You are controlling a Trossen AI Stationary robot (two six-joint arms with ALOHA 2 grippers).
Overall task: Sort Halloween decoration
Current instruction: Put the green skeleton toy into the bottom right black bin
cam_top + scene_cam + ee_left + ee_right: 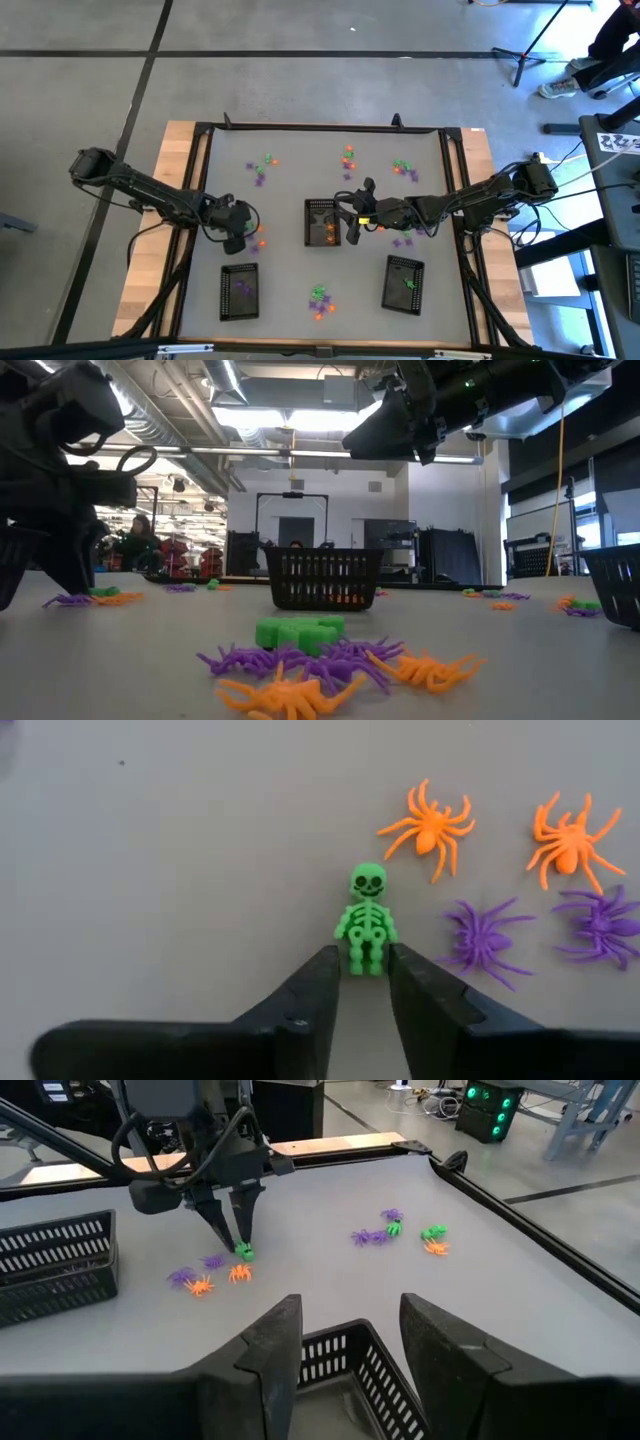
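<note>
A small green skeleton [366,920] lies flat on the grey table beside two orange spiders [430,825] and two purple spiders [485,935]. My left gripper [363,958] points down at it at the table's left middle [240,232], open, with one fingertip close on each side of the skeleton's legs. My right gripper [345,1310] hangs open and empty over the middle black tray [320,222], which holds orange pieces. More Halloween decoration lies in small clusters at the far side [348,158] and near the front edge [319,298]. My left gripper comes down from above with its fingertips [330,965] standing beside the skeleton's legs [366,958]. Whether they touch the legs, I cannot tell. The skeleton lies flat on the table.
A black tray [239,292] with purple pieces stands near left, another [402,284] with green pieces near right. A purple cluster [403,238] lies under the right arm. A raised black frame [320,127] borders the table. A person shows beyond the table's far right corner [610,45].
</note>
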